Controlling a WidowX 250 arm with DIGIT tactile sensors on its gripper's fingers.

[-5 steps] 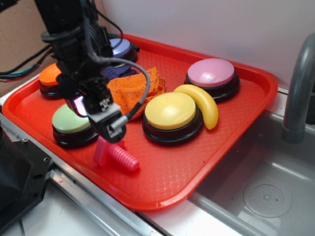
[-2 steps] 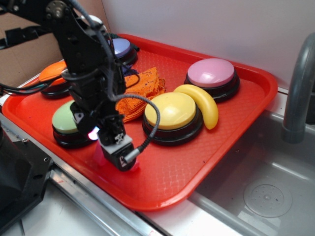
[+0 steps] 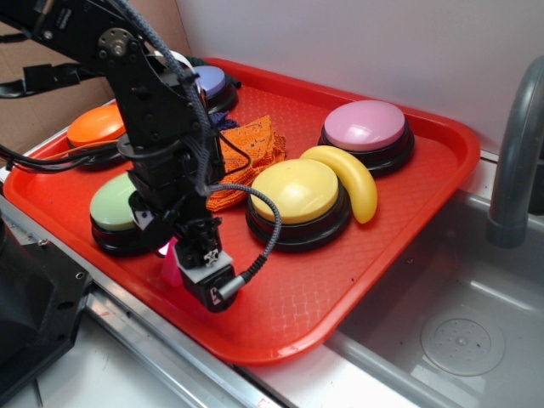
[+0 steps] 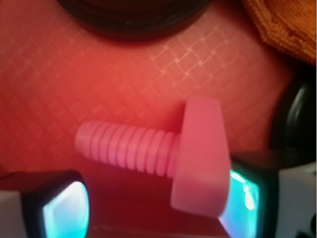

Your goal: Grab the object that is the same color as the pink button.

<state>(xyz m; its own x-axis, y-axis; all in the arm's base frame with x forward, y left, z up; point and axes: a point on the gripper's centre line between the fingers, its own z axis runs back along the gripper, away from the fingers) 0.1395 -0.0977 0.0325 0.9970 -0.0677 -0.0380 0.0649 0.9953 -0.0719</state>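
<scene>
The gripper (image 4: pixel 148 208) is seen low over the tray (image 3: pixel 289 314), its fingers (image 4: pixel 59 206) held apart, one at each lower corner of the wrist view. The bolt (image 4: pixel 163 148) is found lying on its side between and just beyond them. Its square head (image 4: pixel 200 156) is placed close against the right-hand finger (image 4: pixel 245 198), though contact cannot be confirmed; the ribbed shaft (image 4: pixel 124 148) is pointed toward the left-hand finger and is kept apart from it. Nothing is clamped.

In the exterior view the gripper (image 3: pixel 200 263) is seen at the tray's near edge, and only a sliver of the bolt (image 3: pixel 170 263) is shown beside it, the rest being hidden by the arm.

Just beyond the fingers a green button (image 3: pixel 115 208) is seen, partly covered by the arm. Past it an orange cloth (image 3: pixel 246 157) is spread, and a yellow button (image 3: pixel 293 194) is set beside it with a banana (image 3: pixel 353 178) curved against its far side. Farther off, the pink button (image 3: pixel 365 127) is placed near the tray's far rim, well apart from the bolt. An orange button (image 3: pixel 93 127) and a lavender button (image 3: pixel 211 82) are set toward the far left corner.
</scene>
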